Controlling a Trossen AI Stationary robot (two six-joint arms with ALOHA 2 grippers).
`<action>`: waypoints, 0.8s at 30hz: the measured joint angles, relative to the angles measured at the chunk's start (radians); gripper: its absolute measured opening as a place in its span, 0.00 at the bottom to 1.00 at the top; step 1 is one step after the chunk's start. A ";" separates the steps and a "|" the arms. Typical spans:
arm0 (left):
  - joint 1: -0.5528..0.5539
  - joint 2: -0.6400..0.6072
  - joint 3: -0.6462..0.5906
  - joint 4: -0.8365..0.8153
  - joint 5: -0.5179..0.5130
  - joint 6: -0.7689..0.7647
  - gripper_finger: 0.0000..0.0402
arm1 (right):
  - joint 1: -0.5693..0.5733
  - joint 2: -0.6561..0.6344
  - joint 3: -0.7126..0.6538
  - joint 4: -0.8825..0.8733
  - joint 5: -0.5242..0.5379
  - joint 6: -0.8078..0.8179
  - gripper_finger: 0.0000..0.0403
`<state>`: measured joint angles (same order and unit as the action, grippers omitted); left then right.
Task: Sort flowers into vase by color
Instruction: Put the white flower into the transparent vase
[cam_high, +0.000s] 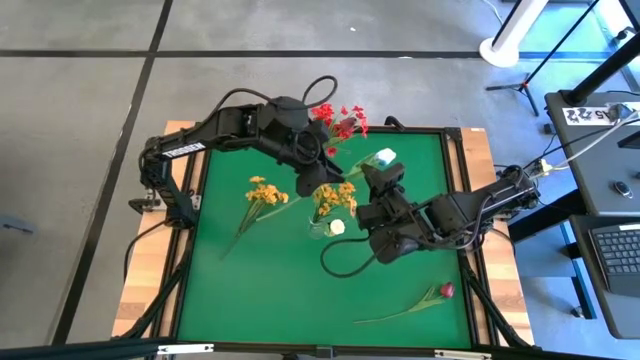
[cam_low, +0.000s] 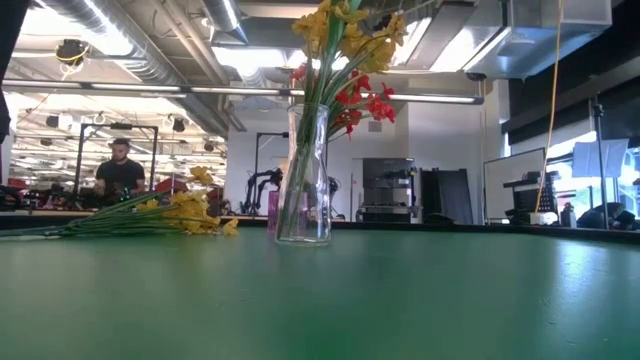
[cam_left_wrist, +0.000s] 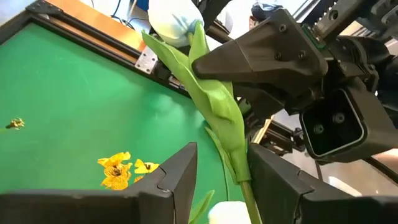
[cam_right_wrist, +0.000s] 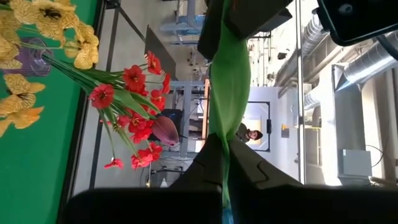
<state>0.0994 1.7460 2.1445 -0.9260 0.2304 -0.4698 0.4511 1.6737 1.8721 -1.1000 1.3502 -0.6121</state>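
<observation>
Two bunches fill two vases (cam_low: 303, 180); right pincer (cam_right_wrist: 224, 155) pinches white bud (cam_left_wrist: 174, 22), left pincer (cam_left_wrist: 221, 180) spread; yellow bunch (cam_high: 262, 192), dark-red bud (cam_high: 445, 290) remain.

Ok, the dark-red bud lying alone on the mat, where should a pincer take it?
Mid-stem, from straight above, closing across the stem: the dark-red bud lies flat, its thin stem bare, nothing beside it. Right pincer is shut on the white flower.
</observation>
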 joint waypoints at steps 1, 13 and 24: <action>0.001 -0.001 0.000 0.000 -0.004 0.000 0.34 | 0.000 0.000 0.000 0.000 -0.001 0.000 0.00; 0.007 0.004 0.000 -0.013 -0.029 0.000 0.16 | 0.000 0.000 0.000 -0.001 -0.005 0.000 0.00; 0.007 0.004 0.000 -0.018 -0.096 0.048 0.01 | 0.034 -0.009 0.000 0.012 0.051 0.001 0.22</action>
<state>0.1062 1.7496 2.1445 -0.9441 0.1349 -0.4220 0.4856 1.6647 1.8721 -1.0877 1.4016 -0.6109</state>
